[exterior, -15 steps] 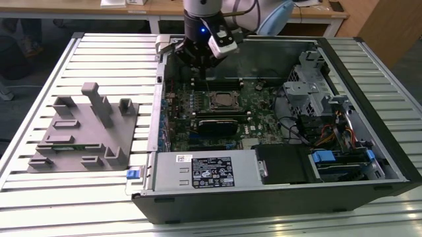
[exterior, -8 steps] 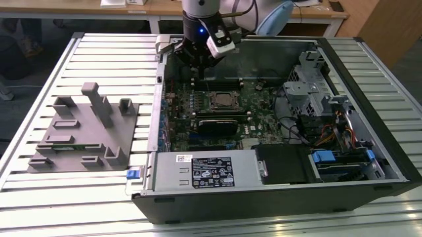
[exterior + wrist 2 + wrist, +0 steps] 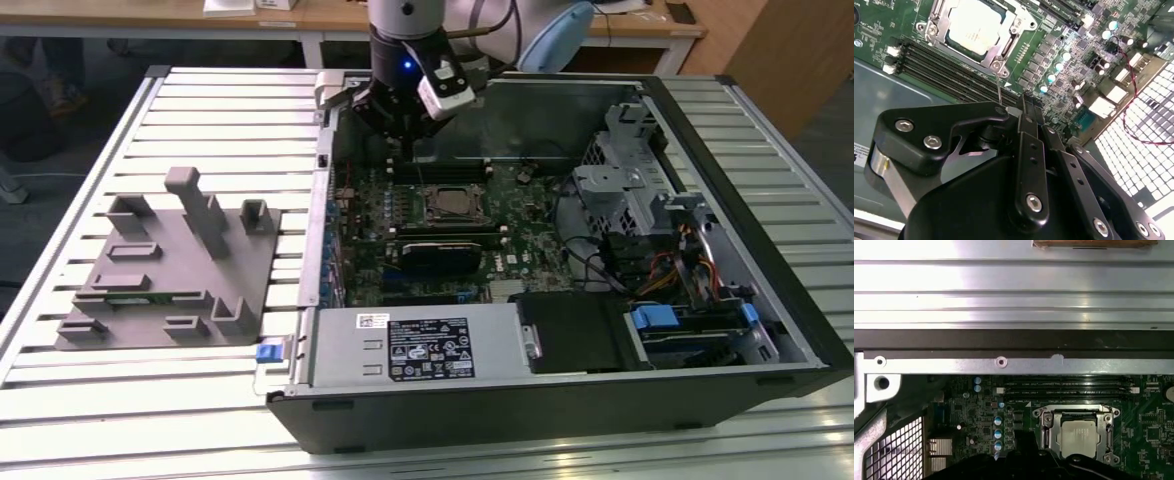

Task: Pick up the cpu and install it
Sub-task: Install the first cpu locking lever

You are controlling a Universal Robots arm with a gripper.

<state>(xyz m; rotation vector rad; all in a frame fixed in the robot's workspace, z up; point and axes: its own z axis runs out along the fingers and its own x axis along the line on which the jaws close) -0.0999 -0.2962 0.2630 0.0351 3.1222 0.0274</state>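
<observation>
The cpu (image 3: 451,203) is a small square chip with a silvery top. It lies flat inside the metal-framed socket (image 3: 934,25) on the green motherboard (image 3: 527,215) of the open computer case. Both wrist views show the cpu (image 3: 975,27) (image 3: 1077,436) seated in that frame. A thin wire lever (image 3: 998,85) stands up from one socket corner. My gripper (image 3: 400,148) hangs over the far part of the board, beyond the socket and apart from the chip. Its black fingers (image 3: 1022,107) are shut together with nothing between them.
A grey tray (image 3: 174,270) with upright posts sits on the slatted table at the exterior view's left. Inside the case (image 3: 747,200) are a labelled power supply (image 3: 414,345) at the front, drive bays with cables (image 3: 667,260) at the right, and black memory slots (image 3: 949,70) beside the socket.
</observation>
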